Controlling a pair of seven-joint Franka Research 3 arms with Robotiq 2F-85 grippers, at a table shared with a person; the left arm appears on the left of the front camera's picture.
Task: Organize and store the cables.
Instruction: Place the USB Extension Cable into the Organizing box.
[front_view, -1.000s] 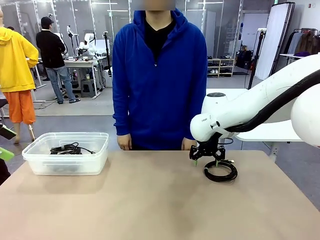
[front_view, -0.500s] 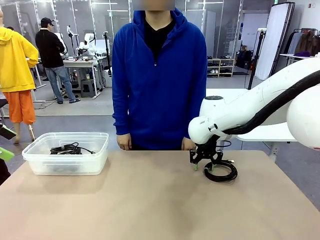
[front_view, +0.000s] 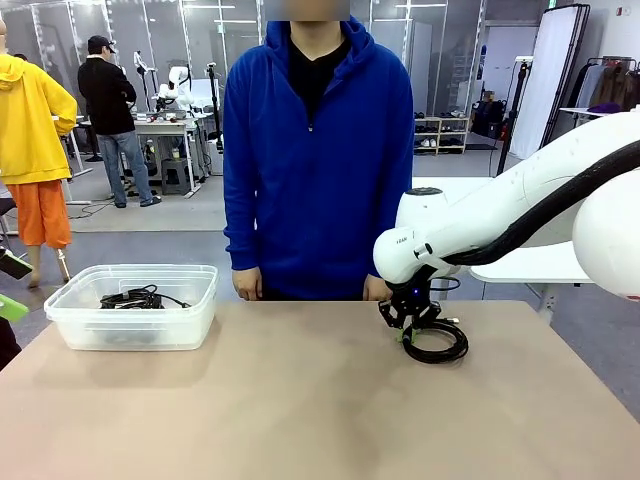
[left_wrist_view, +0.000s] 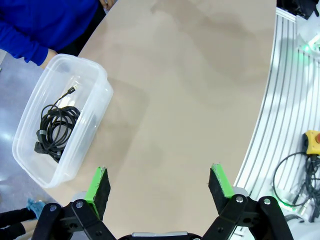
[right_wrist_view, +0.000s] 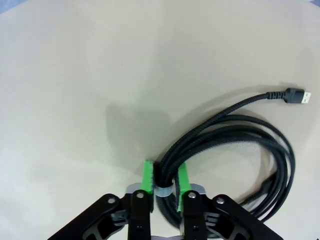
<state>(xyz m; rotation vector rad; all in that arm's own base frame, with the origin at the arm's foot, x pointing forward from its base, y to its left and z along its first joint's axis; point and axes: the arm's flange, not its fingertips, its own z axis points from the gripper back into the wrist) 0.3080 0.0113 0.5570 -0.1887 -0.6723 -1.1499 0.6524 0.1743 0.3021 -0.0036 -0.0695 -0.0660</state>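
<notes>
On the tan tabletop (front_view: 300, 400), at about three o'clock from its centre, your coiled black braided cable (front_view: 437, 341) lies flat, its USB plug (right_wrist_view: 296, 96) pointing away. Your right gripper (right_wrist_view: 164, 182) pinches the bundled strands at the coil's nine o'clock edge. Over at nine o'clock, a clear plastic bin (front_view: 132, 305) holds another coiled black cable (left_wrist_view: 56, 129). Your left gripper (left_wrist_view: 160, 186) hovers with fingers spread wide, holding nothing.
</notes>
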